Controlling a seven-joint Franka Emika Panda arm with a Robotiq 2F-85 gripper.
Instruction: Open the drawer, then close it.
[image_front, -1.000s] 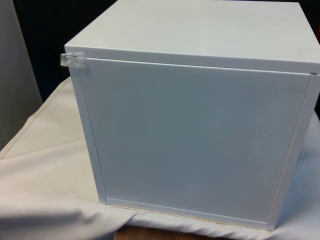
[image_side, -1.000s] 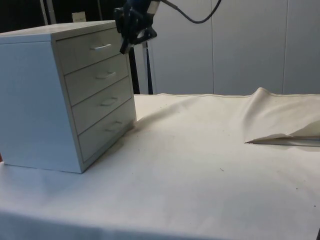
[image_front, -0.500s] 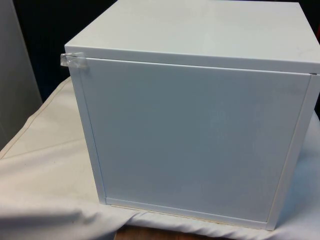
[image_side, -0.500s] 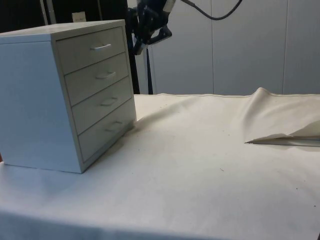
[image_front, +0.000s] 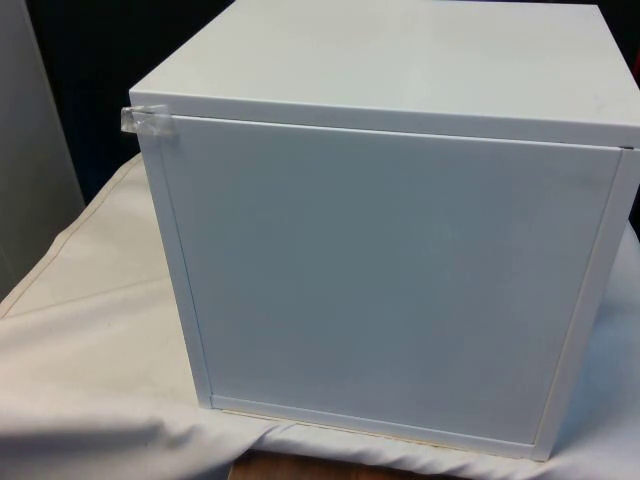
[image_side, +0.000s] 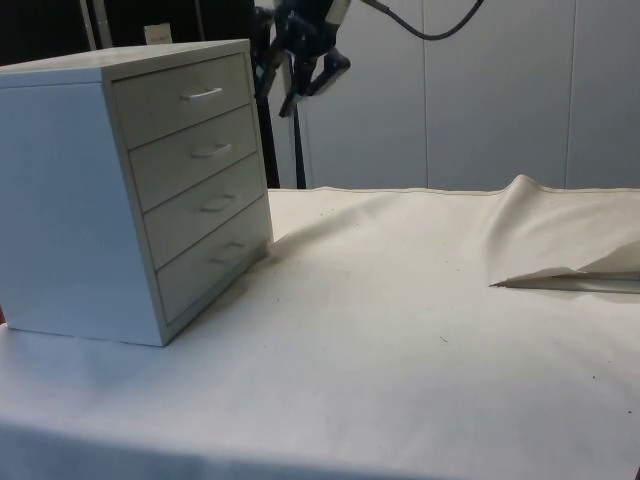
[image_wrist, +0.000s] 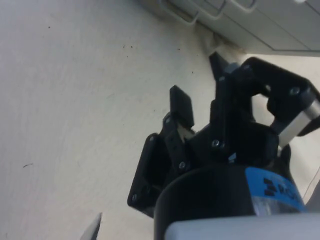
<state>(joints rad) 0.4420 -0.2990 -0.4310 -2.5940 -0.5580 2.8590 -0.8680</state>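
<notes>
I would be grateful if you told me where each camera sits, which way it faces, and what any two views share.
Front view: across the table, facing the chest of drawers' plain back panel.
Side view: at the table's side, facing the four shut drawer fronts; the tool hangs beside the chest's top.
Wrist view: on the wrist, looking down past the open tool at the cloth and the drawer handles.
Shared: all three see the chest.

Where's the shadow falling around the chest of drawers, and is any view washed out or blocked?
Side view: the chest of drawers throws a soft shadow onto the white cloth before its drawer fronts. Front view: its blank back panel blocks what lies behind, evenly lit, no glare. Wrist view: the dark pincer stands sharply against pale cloth.
</notes>
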